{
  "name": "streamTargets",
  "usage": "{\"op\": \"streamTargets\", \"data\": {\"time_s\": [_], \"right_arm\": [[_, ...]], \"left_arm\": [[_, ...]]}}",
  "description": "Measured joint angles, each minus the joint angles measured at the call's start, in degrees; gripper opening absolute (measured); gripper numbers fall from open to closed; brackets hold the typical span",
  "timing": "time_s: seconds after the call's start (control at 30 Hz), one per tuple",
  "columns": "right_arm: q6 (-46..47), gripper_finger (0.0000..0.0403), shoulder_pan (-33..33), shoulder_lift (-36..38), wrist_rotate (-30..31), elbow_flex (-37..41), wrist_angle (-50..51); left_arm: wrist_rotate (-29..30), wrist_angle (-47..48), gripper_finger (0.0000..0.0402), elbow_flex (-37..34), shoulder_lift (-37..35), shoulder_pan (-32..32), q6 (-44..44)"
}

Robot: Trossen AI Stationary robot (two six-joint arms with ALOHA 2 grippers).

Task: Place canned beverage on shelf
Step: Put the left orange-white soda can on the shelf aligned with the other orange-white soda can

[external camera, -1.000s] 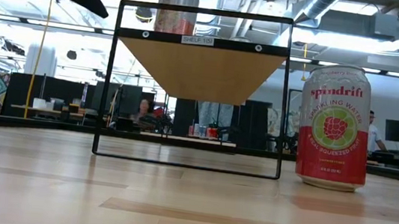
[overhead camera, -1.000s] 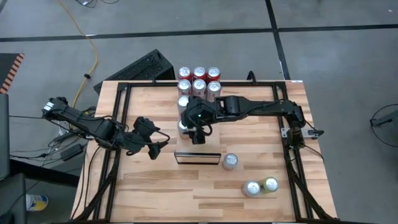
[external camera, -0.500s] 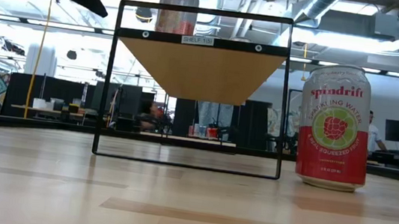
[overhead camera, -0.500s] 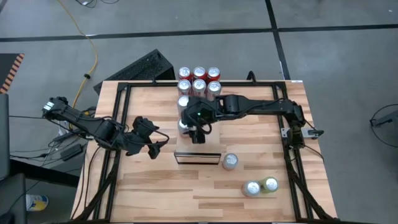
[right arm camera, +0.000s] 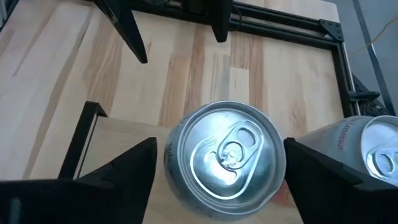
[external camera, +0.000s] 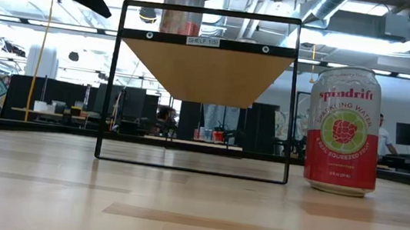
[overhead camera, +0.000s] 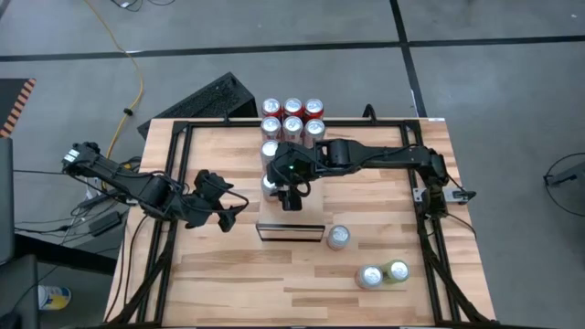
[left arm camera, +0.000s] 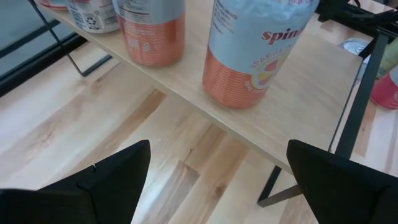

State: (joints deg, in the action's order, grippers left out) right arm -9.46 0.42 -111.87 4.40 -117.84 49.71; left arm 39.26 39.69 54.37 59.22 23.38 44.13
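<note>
The right end effector [right arm camera: 219, 163] hangs directly above a silver-topped aluminium beverage can with a pale blue and orange label [right arm camera: 225, 160]. Its two dark fingers [right arm camera: 115, 168] stand on either side of the can, and from where I stand I see hardly any gap at either flank, as they are closing on it. The can stands upright under it on the long narrow raised shelf with a light wood top and thin black frame [external camera: 206, 69], near that shelf's open end. My guess is that the fingers straddle the can because it is about to be gripped. A second can of the same make [left arm camera: 151, 31] stands just beside it, farther along the board, with more in a row past that. So the shelf is already holding several.

Farther out, on the black-framed pale wood desk [overhead camera: 228, 283], a red and white raspberry-printed can [external camera: 344, 131] stands near the shelf's front frame, and two more cans [overhead camera: 382, 273] lie touching each other well beyond it. A block of red cans [overhead camera: 292, 117] waits at the far edge.

The left end effector [left arm camera: 214, 180] hovers off to the side, fingers spread wide and empty, apparently just looking on.
</note>
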Motion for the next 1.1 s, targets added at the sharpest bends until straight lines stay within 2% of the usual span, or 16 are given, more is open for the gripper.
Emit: {"op": "streamTargets", "data": {"time_s": [0.37, 0.63, 0.83, 1.1], "right_arm": [[-1.57, 0.0267, -0.54, 0.17, -1.82, -0.12, 3.19], [-14.83, 0.0259, -0.45, 1.88, -9.93, -0.19, 11.14], [-28.89, 0.0258, -0.49, 3.38, -10.33, -0.16, 16.87], [-32.65, 0.026, -2.07, 3.66, -11.5, -0.17, 19.67]], "left_arm": [[0.88, -0.03, 0.0363, 0.0, 0.0, 0.0, 0.18], [0.79, -0.05, 0.0363, 0.0, 0.0, 0.0, 0.3], [0.62, 0.36, 0.0363, 0.0, 0.02, 0.0, 0.31], [0.6, 1.21, 0.0363, 0.0, 0.02, 0.0, 0.31]]}}
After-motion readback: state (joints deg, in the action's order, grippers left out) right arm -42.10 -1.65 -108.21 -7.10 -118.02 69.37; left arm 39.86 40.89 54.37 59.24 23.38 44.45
